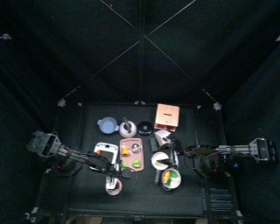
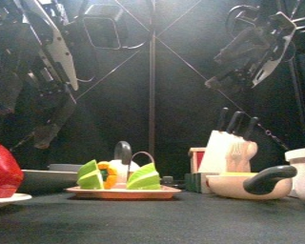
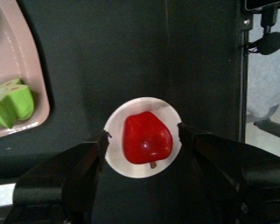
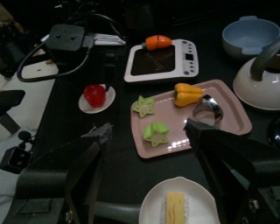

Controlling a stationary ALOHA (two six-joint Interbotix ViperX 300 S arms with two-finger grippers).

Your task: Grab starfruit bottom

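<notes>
Two small yellow-green starfruit pieces [image 4: 143,106] [image 4: 159,133] lie on a pink tray [image 4: 224,122] beside an orange pepper [image 4: 189,93] and a metal ring; I cannot tell which piece is the bottom. At table height the starfruit pieces [image 2: 91,175] [image 2: 144,176] stand on the tray [image 2: 123,193]. My right gripper [image 4: 149,140] hangs open beside the tray, nothing between its fingers. My left gripper [image 3: 145,144] is open, its jaws either side of a red pepper [image 3: 146,136] on a small white plate [image 3: 166,109]. From above, the left gripper [image 1: 108,162] and right gripper [image 1: 178,150] flank the tray [image 1: 132,155].
A white kettle [image 4: 265,79], a blue bowl [image 4: 250,35], a white induction cooktop [image 4: 161,59] with an orange item and a pan with a yellow brush crowd around the tray. A knife block [image 2: 228,148] and a handled pot [image 2: 251,181] stand at the right.
</notes>
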